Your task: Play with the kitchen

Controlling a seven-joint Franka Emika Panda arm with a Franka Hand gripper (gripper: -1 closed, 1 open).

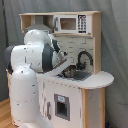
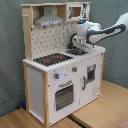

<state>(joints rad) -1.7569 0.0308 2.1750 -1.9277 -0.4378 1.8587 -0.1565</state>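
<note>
In the first exterior view the arm (image 1: pixel 35 55) bulks nearest the camera, its white base standing at the first exterior view's left and its wrist reaching across the kitchen (image 1: pixel 75 75) toward the sink (image 1: pixel 75 75). The gripper (image 1: pixel 67 69) sits low over the basin, just beside the black faucet (image 1: pixel 84 57); whether its fingers are spread or closed I cannot tell, and nothing shows in them. In the second exterior view the gripper (image 2: pixel 76 44) hangs above the sink end of the counter (image 2: pixel 97 50), well apart from the red-ringed hob (image 2: pixel 52 59). I judge the step in hand to be work at the sink or faucet, early or midway in a loose task. The next move probably calls for a small, careful descent or sideways nudge, keeping clear of the faucet's arch and the pegboard (image 2: pixel 50 37) behind. The kitchen stands upright on the wooden floor (image 2: pixel 100 110), its long axis vertical, its front with the oven door (image 2: pixel 64 95) facing toward the second exterior view's lower right. Farthest up are the grey hood (image 2: pixel 49 20) and the microwave shelf (image 1: pixel 70 23).
</note>
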